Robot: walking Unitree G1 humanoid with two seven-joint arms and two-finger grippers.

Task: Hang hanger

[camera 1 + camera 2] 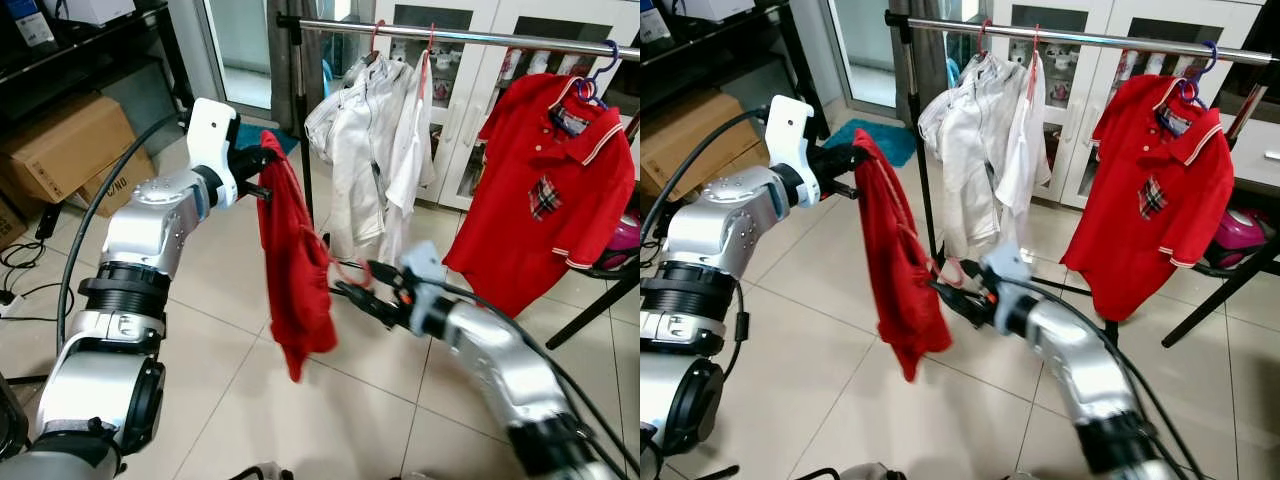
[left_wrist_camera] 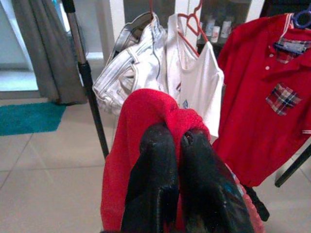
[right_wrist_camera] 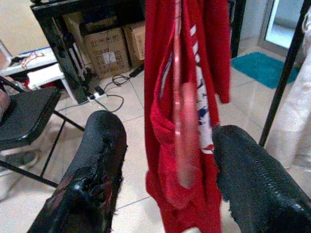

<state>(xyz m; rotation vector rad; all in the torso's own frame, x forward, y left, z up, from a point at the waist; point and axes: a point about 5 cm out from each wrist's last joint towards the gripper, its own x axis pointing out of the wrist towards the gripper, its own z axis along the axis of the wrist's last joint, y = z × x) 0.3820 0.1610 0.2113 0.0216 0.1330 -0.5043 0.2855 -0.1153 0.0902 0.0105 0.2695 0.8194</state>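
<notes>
garment [image 1: 293, 268] pinched by left end effector [image 1: 262, 175].

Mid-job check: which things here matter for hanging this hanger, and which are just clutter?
Job:
red garment, pinched by left gripper
pink hanger inside it, between open right gripper fingers
clothes rail

Lying about:
white clothes
red polo shirt
cardboard boxes
teal mat
</notes>
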